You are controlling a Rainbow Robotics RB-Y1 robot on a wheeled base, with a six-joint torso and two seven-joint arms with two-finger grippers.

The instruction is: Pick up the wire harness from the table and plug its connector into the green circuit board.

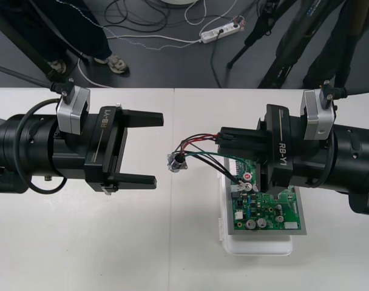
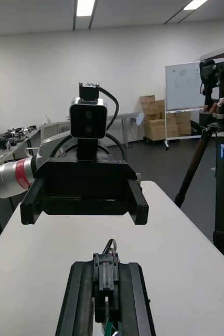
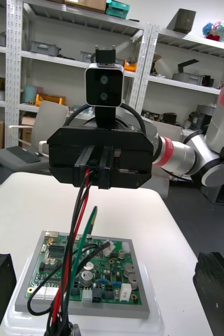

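Right gripper [image 1: 223, 137]: jaws closed on the small black plug [image 2: 106, 281] of the wire harness. Thin red and black wires [image 1: 196, 147] run out from the fingertips. They sag to the round metal socket [image 1: 176, 162], which hangs ahead of the jaws, between the two grippers.

Left gripper [image 1: 155, 149]: jaws wide apart, holding nothing, facing the right gripper, socket just off its fingertips.

Green circuit board [image 1: 266, 212] on white base [image 1: 257, 245] lies beneath the right jaws, on the plain light table [image 1: 81, 242].
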